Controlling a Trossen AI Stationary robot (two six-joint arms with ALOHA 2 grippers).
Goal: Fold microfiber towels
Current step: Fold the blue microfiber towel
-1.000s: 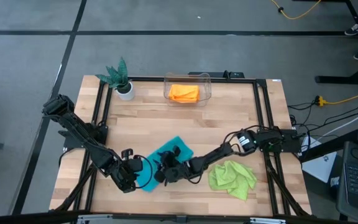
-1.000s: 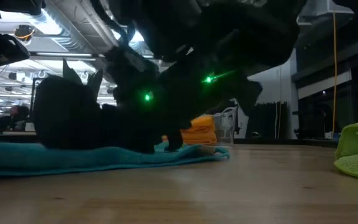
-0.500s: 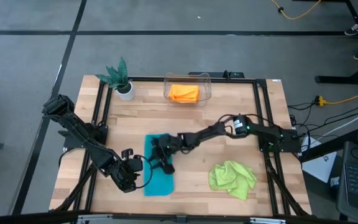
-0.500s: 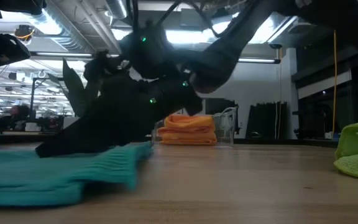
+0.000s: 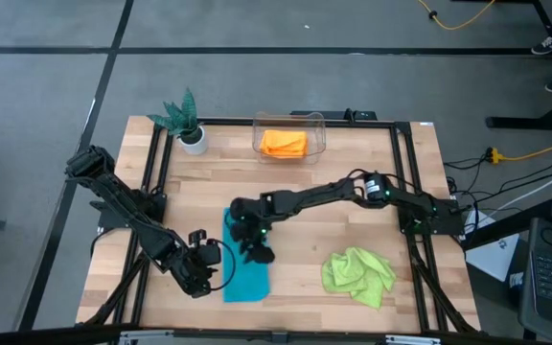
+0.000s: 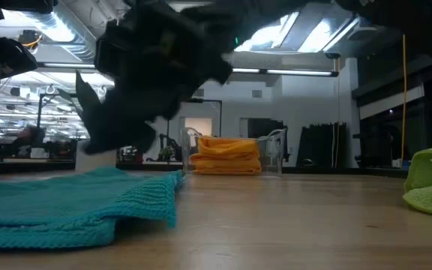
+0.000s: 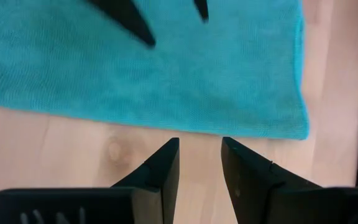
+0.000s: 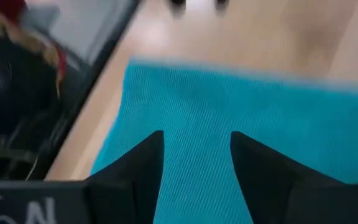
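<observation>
Where walls enclose: orange towels in clear bin

We note the teal towel folded flat at lower centre, the lime green towel crumpled lower right, the orange towels stacked upper centre.

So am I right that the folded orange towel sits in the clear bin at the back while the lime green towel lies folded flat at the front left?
Not quite: the high view shows the lime green towel crumpled at the front right. The orange towel does sit in the clear bin.
</observation>
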